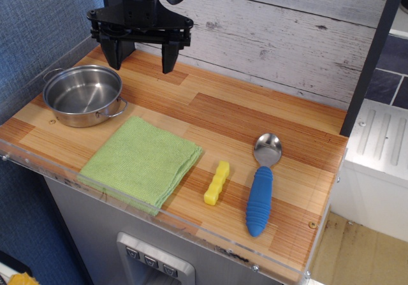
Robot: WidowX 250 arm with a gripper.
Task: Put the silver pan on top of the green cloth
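Note:
The silver pan [83,95] sits on the wooden counter at the far left, upright and empty, with two wire loop handles. The green cloth [140,162] lies flat just in front and to the right of it, near the counter's front edge. My gripper [141,60] hangs above the back of the counter, behind and a little right of the pan. Its two black fingers are spread wide apart and hold nothing. It touches neither the pan nor the cloth.
A small yellow knobbly block [217,183] lies right of the cloth. A silver spoon with a blue handle [261,190] lies further right. A white plank wall stands behind, a blue wall at the left, and a dark post [373,55] at the right.

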